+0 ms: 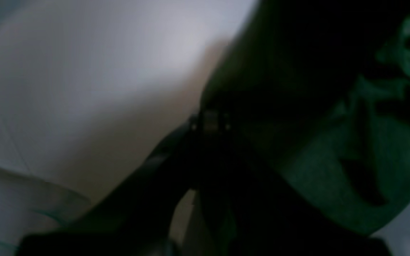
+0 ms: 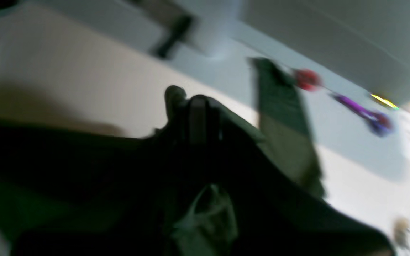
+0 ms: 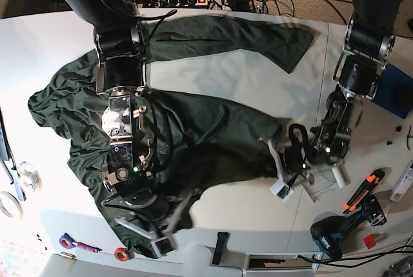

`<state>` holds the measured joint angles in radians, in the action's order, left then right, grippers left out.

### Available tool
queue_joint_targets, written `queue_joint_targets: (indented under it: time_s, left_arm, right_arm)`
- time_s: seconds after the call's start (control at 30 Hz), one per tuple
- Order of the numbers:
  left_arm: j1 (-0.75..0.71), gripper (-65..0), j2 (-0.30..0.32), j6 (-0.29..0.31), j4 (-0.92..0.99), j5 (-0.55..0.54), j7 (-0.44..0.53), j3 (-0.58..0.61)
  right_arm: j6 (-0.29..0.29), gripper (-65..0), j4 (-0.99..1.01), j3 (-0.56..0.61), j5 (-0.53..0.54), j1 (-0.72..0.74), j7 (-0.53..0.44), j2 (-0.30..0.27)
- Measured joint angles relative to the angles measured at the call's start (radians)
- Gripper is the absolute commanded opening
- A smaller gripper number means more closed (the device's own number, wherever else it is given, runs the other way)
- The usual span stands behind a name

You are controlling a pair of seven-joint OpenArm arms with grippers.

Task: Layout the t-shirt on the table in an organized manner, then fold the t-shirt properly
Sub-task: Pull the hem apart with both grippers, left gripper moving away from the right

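As one green t-shirt [image 3: 213, 128] sprawls on the table [image 3: 51, 44], left tool [image 1: 210, 122] and right tool [image 2: 192, 106] pinch it

t-shirt [image 1: 368, 170] blurry (both wrist views)

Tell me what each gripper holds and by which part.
Cannot tell: right gripper sits at the near edge of the t-shirt, left gripper at its side edge, but blur hides both jaws.

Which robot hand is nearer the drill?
The left gripper, at the right edge of the shirt in the base view; the drill lies just below it. The right gripper is over the shirt's lower left, farther away.
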<state>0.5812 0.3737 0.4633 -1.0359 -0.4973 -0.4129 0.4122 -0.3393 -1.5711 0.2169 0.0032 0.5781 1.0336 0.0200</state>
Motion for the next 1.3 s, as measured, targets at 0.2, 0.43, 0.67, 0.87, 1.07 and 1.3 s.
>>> queue_joint_targets:
  time_s: [0.2,0.43,0.67,0.87,1.07,1.3]
  left_arm:
    - [0.064,-65.0,0.001,-0.075,0.0,0.001,0.003,0.0]
    - [0.092,-65.0,0.0,-0.071,-0.001,0.037,0.003,0.0]
    - [0.039,-65.0,0.0,-0.072,-0.001,-0.02,-0.058,0.0]
    - [-0.032,-65.0,-0.002,-0.071,-0.001,-0.02,-0.064,0.0]
    - [-0.066,-65.0,-0.002,-0.01,-0.001,-0.02,-0.062,0.0]
    - [-0.07,-65.0,0.02,0.136,-0.016,-0.2,-0.306,-0.001]
  right_arm:
    - [-0.049,-65.0,0.0,0.0,0.216,-0.005,0.042,-0.001]
    - [-0.143,-65.0,0.0,0.0,0.415,-0.005,0.071,-0.001]
    - [-0.076,-65.0,-0.047,-0.079,0.248,0.02,-0.132,0.001]
    - [0.025,-65.0,-0.047,-0.229,0.121,0.034,-0.201,0.0]
    - [0.022,-65.0,-0.024,-0.257,0.123,0.034,-0.22,0.0]
    - [0.022,-65.0,0.113,-0.22,0.125,0.034,-0.33,0.0]
